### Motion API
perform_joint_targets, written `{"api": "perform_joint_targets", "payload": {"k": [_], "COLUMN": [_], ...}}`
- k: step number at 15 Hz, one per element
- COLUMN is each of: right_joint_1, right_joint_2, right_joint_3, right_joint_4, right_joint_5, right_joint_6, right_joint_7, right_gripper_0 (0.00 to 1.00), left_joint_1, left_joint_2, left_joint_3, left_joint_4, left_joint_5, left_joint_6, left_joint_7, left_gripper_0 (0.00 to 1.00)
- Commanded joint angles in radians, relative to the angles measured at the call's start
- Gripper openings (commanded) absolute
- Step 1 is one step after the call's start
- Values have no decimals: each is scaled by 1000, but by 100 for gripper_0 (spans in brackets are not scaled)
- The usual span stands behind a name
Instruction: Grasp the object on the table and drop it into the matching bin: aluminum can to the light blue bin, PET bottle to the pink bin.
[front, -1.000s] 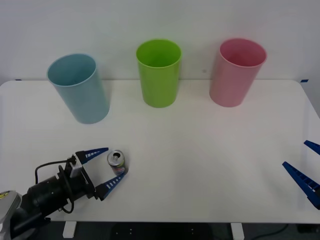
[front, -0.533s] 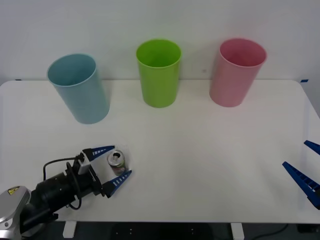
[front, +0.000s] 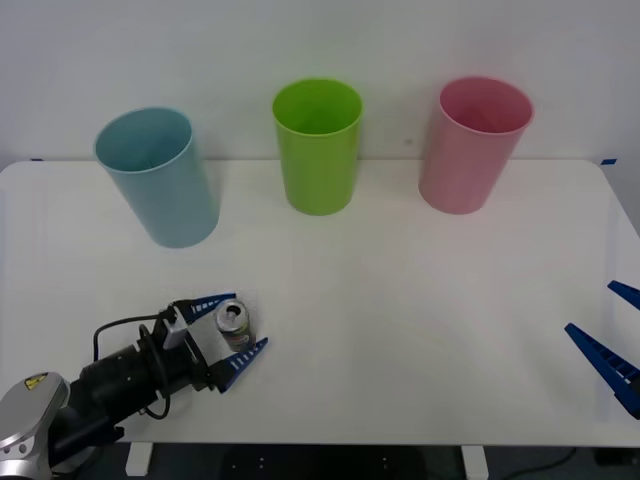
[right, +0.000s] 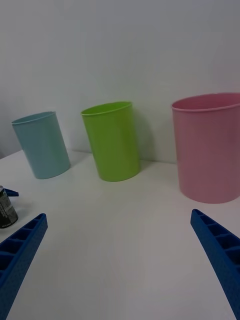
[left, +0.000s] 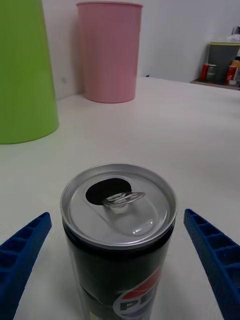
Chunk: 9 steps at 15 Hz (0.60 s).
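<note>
Three bins are seen standing upright in a row along the far edge of the tabletop (front: 400, 300): the light blue bin (front: 160, 180) at about 10 o'clock of the front view, a lime green bin (front: 319, 148) at 12 o'clock, and the pink bin (front: 470, 147) at 2 o'clock. Nothing can be made out inside any of them.

One aluminum can (front: 234, 326) is counted, standing upright at about 7 o'clock, well apart from all three bins. Its silver lid is opened, the pull-tab lying beside the hole.

Two tools are counted. The left tool (front: 234, 327) is spread open around the can, one blue finger on each side, neither pressed against it in the left wrist view. The right tool (front: 606, 325) is held open at 4 o'clock, near the tabletop's right edge.

Compared with a second ago, the left tool has been advanced further along the can, and the can itself has not been moved.
</note>
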Motion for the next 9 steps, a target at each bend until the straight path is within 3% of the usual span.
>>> {"api": "perform_joint_targets", "payload": {"k": [1, 2, 9], "right_joint_1": [0, 0, 0], "right_joint_2": [0, 0, 0], "right_joint_3": [0, 0, 0], "right_joint_4": [0, 0, 0], "right_joint_5": [0, 0, 0], "right_joint_6": [0, 0, 0], "right_joint_7": [0, 0, 0], "right_gripper_0": [100, 100, 100], "left_joint_1": [1, 1, 4], "left_joint_2": [-1, -1, 1], "left_joint_3": [0, 0, 0], "left_joint_4": [0, 0, -2], "left_joint_5": [0, 0, 1], "left_joint_6": [-1, -1, -1], "left_joint_7": [5, 5, 10], "left_gripper_0": [4, 0, 0]}}
